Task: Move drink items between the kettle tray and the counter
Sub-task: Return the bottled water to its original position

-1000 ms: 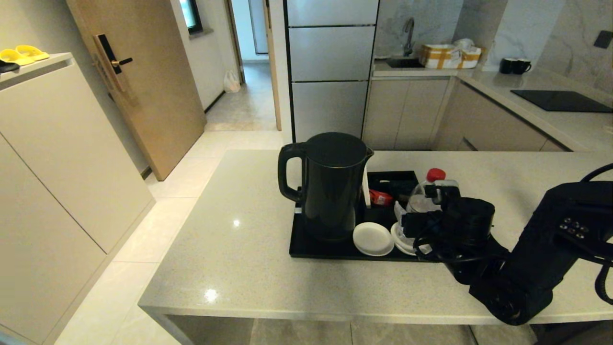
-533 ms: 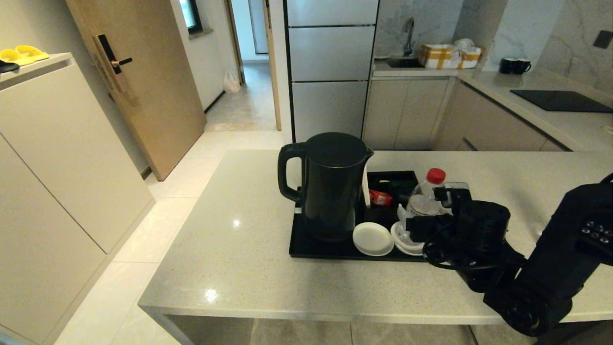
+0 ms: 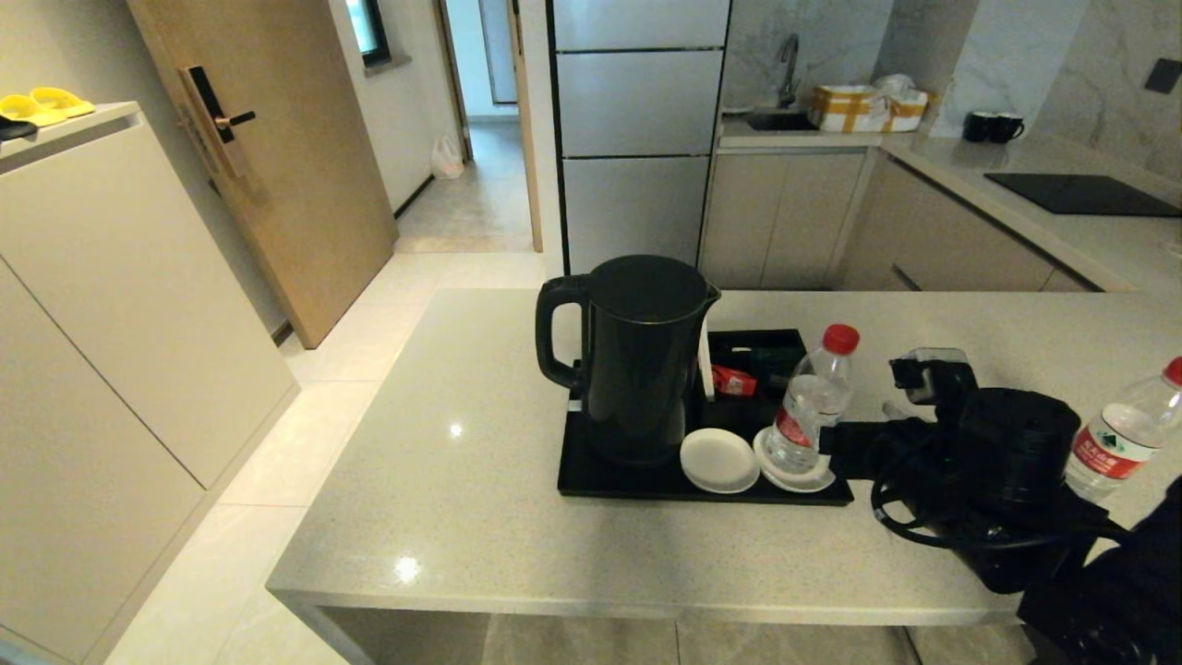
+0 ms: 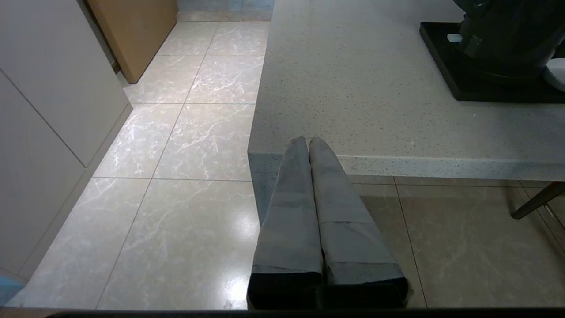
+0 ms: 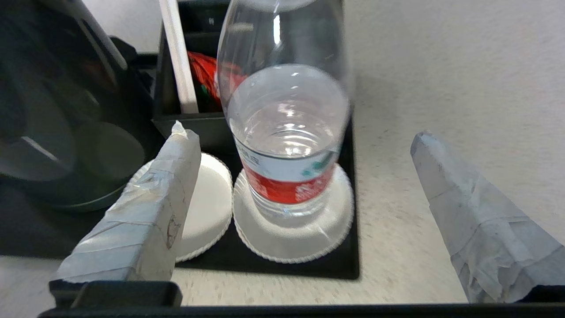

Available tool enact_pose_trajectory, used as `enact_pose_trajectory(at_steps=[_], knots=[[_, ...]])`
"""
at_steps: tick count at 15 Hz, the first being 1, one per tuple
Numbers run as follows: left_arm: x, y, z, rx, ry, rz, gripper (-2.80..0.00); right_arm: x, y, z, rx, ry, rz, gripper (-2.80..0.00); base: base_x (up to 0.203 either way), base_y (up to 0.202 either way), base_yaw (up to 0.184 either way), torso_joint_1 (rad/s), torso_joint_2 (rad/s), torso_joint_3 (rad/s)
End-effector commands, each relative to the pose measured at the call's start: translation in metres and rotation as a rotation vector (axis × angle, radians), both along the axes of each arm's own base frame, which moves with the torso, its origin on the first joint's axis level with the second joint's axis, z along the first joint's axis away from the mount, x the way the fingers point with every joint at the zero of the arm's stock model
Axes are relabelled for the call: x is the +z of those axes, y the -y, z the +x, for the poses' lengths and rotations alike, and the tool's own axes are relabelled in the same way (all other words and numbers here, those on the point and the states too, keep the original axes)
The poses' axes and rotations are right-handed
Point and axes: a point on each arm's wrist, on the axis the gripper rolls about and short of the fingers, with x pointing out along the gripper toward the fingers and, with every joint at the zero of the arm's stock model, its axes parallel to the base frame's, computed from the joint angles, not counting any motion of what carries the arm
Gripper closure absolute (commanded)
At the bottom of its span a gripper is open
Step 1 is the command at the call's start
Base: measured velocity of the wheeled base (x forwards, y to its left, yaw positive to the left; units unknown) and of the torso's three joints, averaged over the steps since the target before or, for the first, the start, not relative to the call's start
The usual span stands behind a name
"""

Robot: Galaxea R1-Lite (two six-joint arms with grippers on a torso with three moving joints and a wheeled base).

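One clear water bottle [image 3: 813,402] with a red cap stands upright on a white round coaster [image 3: 796,473] at the right end of the black kettle tray [image 3: 609,485]. My right gripper [image 3: 868,406] hangs just right of it, over the counter [image 3: 480,480]. In the right wrist view the gripper [image 5: 300,134] is open wide, and the bottle [image 5: 284,176] stands ahead of the fingers, touching neither. A second bottle [image 3: 1122,434] stands on the counter at the far right. My left gripper [image 4: 307,140] is shut and empty, parked below the counter's near edge.
The black kettle [image 3: 637,360] fills the tray's left half. A second white coaster [image 3: 718,459] lies beside the bottle. A small black box with red sachets [image 3: 753,365] sits at the tray's back. The counter's front edge [image 3: 591,600] is close below.
My right gripper has drawn back to the right, away from the tray bottle, with its jaws spreading wider. The bottle stays on its coaster. The second bottle is now uncovered at the far right.
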Motion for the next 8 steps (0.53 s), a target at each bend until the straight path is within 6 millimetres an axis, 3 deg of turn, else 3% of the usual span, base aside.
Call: enact_pose_trajectory(at_steps=[1, 8], knots=[[0.000, 0.000, 0.000, 0.000, 0.000, 0.000, 0.00, 0.021, 0.010, -0.023, -0.004, 0.055, 0.023, -2.80, 0.000, 0.000, 0.000, 0.000, 0.00, 0.000], [0.000, 0.000, 0.000, 0.000, -0.001, 0.000, 0.00, 0.038, 0.056, -0.097, -0.154, 0.049, 0.006, -2.80, 0.000, 0.000, 0.000, 0.000, 0.00, 0.000]])
